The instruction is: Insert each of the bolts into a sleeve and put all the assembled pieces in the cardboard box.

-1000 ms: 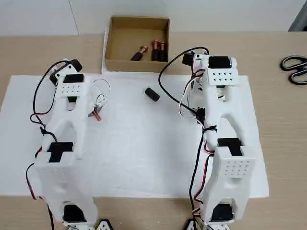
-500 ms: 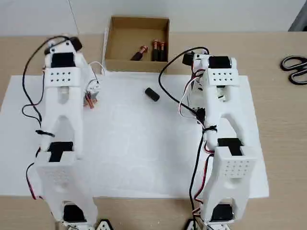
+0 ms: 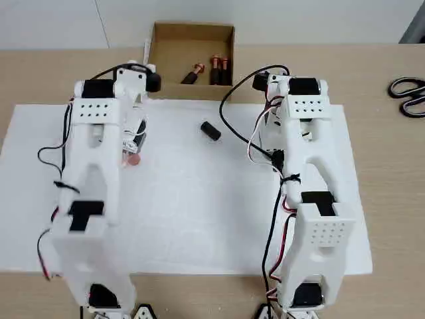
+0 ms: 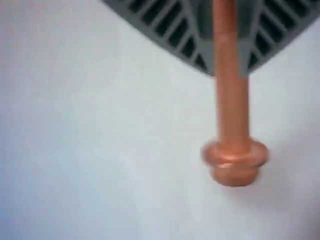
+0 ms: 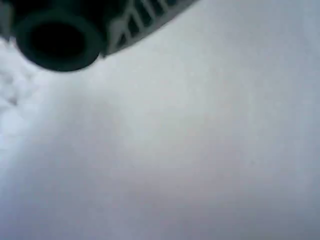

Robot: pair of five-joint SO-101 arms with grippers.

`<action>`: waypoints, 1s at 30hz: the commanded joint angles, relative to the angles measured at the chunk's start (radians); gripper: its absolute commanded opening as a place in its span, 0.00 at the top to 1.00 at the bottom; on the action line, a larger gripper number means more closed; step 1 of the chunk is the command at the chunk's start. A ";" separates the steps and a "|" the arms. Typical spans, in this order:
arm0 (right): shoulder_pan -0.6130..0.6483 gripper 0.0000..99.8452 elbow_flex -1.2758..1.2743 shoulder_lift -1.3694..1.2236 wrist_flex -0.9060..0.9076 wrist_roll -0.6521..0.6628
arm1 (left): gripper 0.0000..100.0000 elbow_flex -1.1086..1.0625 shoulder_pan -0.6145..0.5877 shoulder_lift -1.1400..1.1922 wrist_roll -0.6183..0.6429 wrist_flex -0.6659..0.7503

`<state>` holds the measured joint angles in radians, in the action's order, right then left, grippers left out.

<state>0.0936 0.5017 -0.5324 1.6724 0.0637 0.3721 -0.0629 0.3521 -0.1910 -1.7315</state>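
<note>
1. Your left pincer (image 4: 227, 35) grasps a copper bolt (image 4: 232, 120) by its shaft.
2. Your right pincer (image 5: 100, 22) is clenched on a black sleeve (image 5: 57, 42).
3. A spare sleeve (image 3: 210, 130) lies on the white sheet (image 3: 199, 212), at 6 o'clock from the cardboard box (image 3: 151, 60).

High view overhead, wrist views close over white sheet (image 3: 199, 219)

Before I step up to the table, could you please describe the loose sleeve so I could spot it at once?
Find the cardboard box at the table's far side; on the white sheet just before it lies the loose sleeve. It is a short, all-black cylinder lying alone; the pieces in the box show copper.
</note>
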 commanded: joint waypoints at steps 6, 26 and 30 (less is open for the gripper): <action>-0.010 1.00 0.003 0.068 0.002 0.006 | 1.00 -0.300 0.011 -0.416 0.026 -0.021; -0.005 1.00 0.002 0.068 0.008 0.002 | 0.91 -0.387 -0.018 -0.040 -0.032 0.233; -0.005 1.00 0.002 0.068 0.007 0.002 | 0.91 -0.331 -0.018 0.026 -0.032 0.233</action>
<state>0.0936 0.4987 -0.5324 1.6724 0.0637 -0.0207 -0.0783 0.3675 -0.2294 -1.5075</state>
